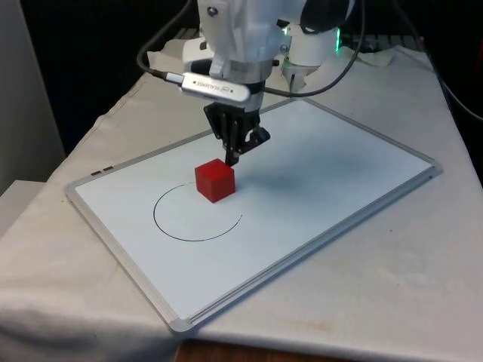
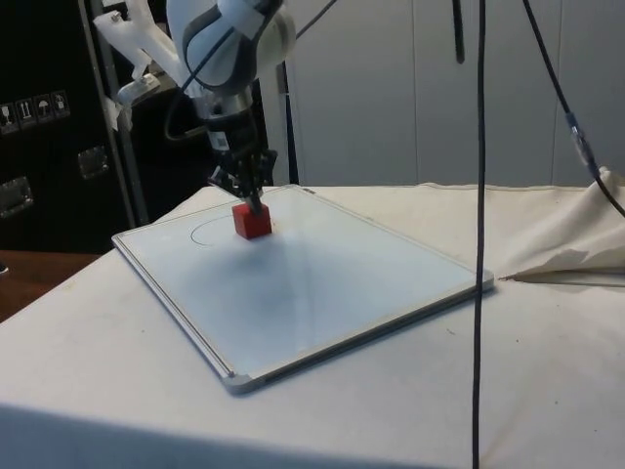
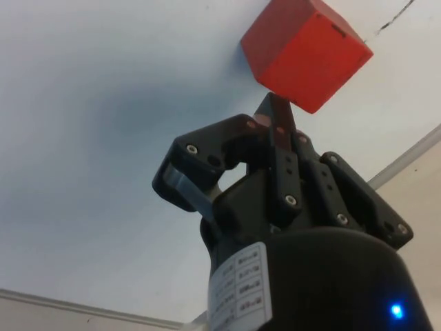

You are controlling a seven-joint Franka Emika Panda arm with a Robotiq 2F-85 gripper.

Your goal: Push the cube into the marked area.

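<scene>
The claw (image 1: 232, 157) has its 2 fingers closed together into a single narrow tip and grips nothing; that tip is down at the cube (image 1: 215, 180), touching or all but touching its far upper edge, on the side facing the robot. In the wrist view the joined fingers (image 3: 279, 124) are at the cube's upper edge, on the side facing the robot, so the claw works as a pusher, not a gripper.

The red cube sits on the whiteboard (image 1: 339, 166), straddling the far edge of the drawn circle (image 1: 198, 213): part of its base looks to be over the line, most of the ring lies open beyond it on the side away from the claw. The step in hand seems to be the push itself, roughly halfway done. The next move calls for a steady slide in the same line, low and level, until the cube rests wholly inside the circle, then stopping before it overshoots.

The arm reaches down from above the cube, wrist nearly vertical, leaning slightly toward it. The whiteboard lies flat on the cloth-covered counter (image 1: 392, 286)
</scene>
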